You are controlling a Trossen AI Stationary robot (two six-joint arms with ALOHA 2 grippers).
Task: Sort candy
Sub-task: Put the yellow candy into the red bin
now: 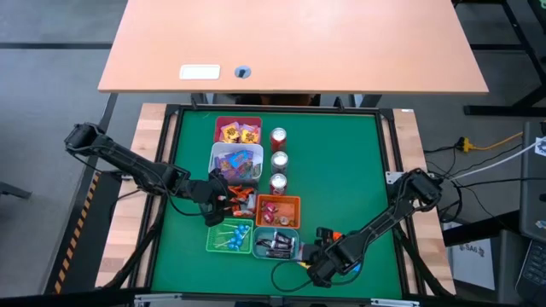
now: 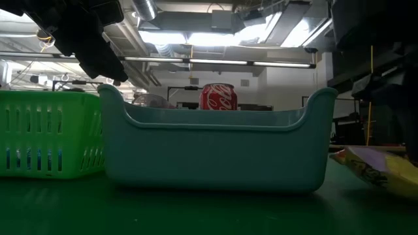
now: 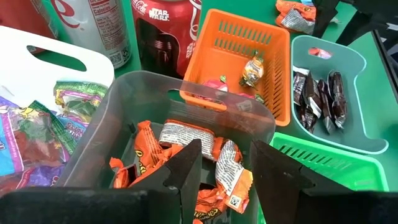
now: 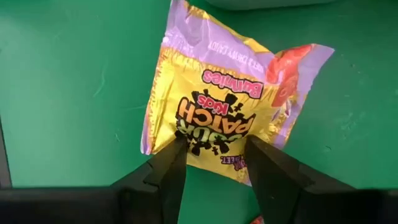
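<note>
Right pincer (image 4: 214,158) open astride yellow candy packet (image 4: 217,106) on bare green mat (image 4: 74,93), beside teal bin (image 1: 275,243).

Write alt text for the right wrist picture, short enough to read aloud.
A yellow and purple Sour Patch Kids packet lies flat on the green table, with the right gripper over its near edge, its fingers open on either side.

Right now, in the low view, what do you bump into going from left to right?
Green slotted plastic basket → pale teal plastic bin, with a red soda can peeking up behind it → yellow-and-purple crinkly candy packet lying on the green table.
</note>
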